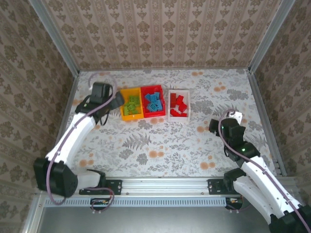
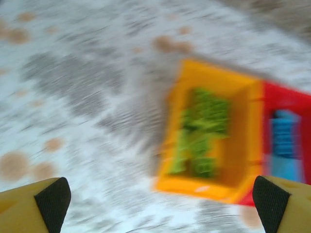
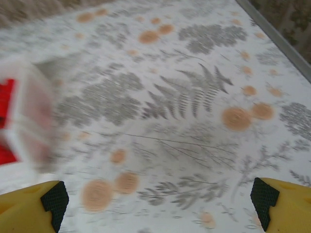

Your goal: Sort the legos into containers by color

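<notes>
The left pincer (image 2: 160, 206) stands wide open, its two yellow fingers with black pads far apart and nothing held between them. In the overhead view it hovers just at the 9 o'clock side of the yellow-orange bin (image 1: 131, 118). The right pincer (image 3: 159, 201) is spread just as wide and is also empty, over bare desk (image 1: 160, 141) toward 4 o'clock from the white bin (image 1: 169, 104) and well apart from it.

The three bins stand in a row, at about 12 o'clock from the desk's middle. The yellow-orange one is at the 9 o'clock end and the red bin (image 1: 153, 88) touches it. The white one sits just beside the red at the 3 o'clock end, with a narrow gap.

The lime green bricks (image 1: 131, 106) lie heaped in the yellow-orange bin, the blue bricks (image 1: 153, 103) in the red bin, and the red bricks (image 1: 178, 106) in the white bin (both wrist views are blurred, so single studs cannot be made out). The desk wears a pale cloth printed with grey ferns and orange blossoms.
</notes>
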Robot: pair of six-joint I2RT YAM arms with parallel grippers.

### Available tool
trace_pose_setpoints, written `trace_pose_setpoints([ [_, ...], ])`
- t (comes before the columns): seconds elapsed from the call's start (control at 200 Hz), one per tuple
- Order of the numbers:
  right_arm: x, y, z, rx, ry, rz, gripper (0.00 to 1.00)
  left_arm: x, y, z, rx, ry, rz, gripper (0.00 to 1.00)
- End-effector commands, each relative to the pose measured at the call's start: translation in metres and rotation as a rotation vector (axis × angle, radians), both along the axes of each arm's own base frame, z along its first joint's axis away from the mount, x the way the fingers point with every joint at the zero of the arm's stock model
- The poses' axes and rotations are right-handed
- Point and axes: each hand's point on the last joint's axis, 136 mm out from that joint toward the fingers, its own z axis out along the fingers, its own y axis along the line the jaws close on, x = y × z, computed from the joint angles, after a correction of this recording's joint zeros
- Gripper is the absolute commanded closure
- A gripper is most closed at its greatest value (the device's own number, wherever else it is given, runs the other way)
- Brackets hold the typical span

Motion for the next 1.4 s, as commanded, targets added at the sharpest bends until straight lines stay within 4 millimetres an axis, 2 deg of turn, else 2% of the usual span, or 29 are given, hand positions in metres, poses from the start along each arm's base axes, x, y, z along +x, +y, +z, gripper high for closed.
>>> trace_pose_setpoints([
  [0.0, 0.008, -0.02, 0.013, -0.098, -0.112, -0.083, 0.0, -0.032, 0.056, -0.015, 0.188, -0.093, 0.086, 0.0],
  [0.11, 0.029, -0.011, 0.018, -0.193, -0.16, 0.0, 0.0, -0.057, 0.085, -0.035, 0.391, -0.166, 0.075, 0.0],
  [0.195, 0.037, -0.015, 0.005, -0.234, -0.168, -0.006, 0.01, -0.065, 0.093, -0.06, 0.496, -0.149, 0.009, 0.0],
  [0.29, 0.049, -0.011, -0.011, -0.184, -0.214, 0.04, 0.0, -0.067, 0.098, -0.092, 0.499, -0.134, -0.015, 0.0],
  [0.445, 0.069, -0.01, -0.012, -0.173, -0.268, 0.074, 0.0, -0.041, 0.104, -0.1, 0.447, -0.114, -0.034, 0.0],
  [0.55, 0.089, -0.011, -0.013, -0.155, -0.291, 0.095, 0.0, -0.019, 0.103, -0.088, 0.455, -0.236, -0.028, 0.0],
  [0.645, 0.11, -0.013, -0.013, -0.148, -0.307, 0.111, 0.0, -0.003, 0.107, -0.086, 0.434, -0.271, -0.003, 0.0],
  [0.725, 0.126, -0.013, -0.018, -0.159, -0.279, 0.128, 0.0, 0.013, 0.107, -0.083, 0.395, -0.331, 0.024, 0.0],
  [0.745, 0.129, -0.014, -0.028, -0.151, -0.254, 0.128, 0.0, 0.019, 0.107, -0.084, 0.384, -0.331, 0.026, 0.0],
  [0.83, 0.13, -0.017, -0.045, -0.134, -0.27, 0.124, 0.0, 0.047, 0.098, -0.086, 0.356, -0.341, -0.026, 0.0],
  [0.855, 0.131, -0.016, -0.045, -0.135, -0.29, 0.129, 0.0, 0.055, 0.094, -0.084, 0.362, -0.358, -0.055, 0.0],
  [0.885, 0.13, -0.016, -0.047, -0.133, -0.276, 0.132, 0.0, 0.06, 0.092, -0.095, 0.361, -0.311, -0.068, 0.0],
  [0.915, 0.13, -0.016, -0.048, -0.128, -0.259, 0.132, 0.0, 0.066, 0.089, -0.095, 0.371, -0.309, -0.088, 0.0],
  [0.985, 0.128, -0.02, -0.046, -0.129, -0.28, 0.111, 0.0, 0.071, 0.073, -0.099, 0.403, -0.306, -0.158, 0.0],
  [1.05, 0.126, -0.028, -0.046, -0.128, -0.271, 0.058, 0.0, 0.064, 0.065, -0.099, 0.418, -0.343, -0.178, 0.0],
  [1.145, 0.129, -0.029, -0.047, -0.124, -0.259, 0.059, 0.0, 0.056, 0.075, -0.1, 0.434, -0.451, -0.117, 0.0],
  [1.19, 0.131, -0.028, -0.048, -0.126, -0.242, 0.063, 0.0, 0.053, 0.076, -0.108, 0.388, -0.388, -0.123, 0.0],
  [1.235, 0.134, -0.027, -0.049, -0.129, -0.233, 0.065, 0.0, 0.057, 0.075, -0.103, 0.406, -0.418, -0.125, 0.0],
  [1.395, 0.134, -0.024, -0.049, -0.133, -0.229, 0.081, 0.0, 0.055, 0.076, -0.105, 0.394, -0.401, -0.124, 0.0],
])
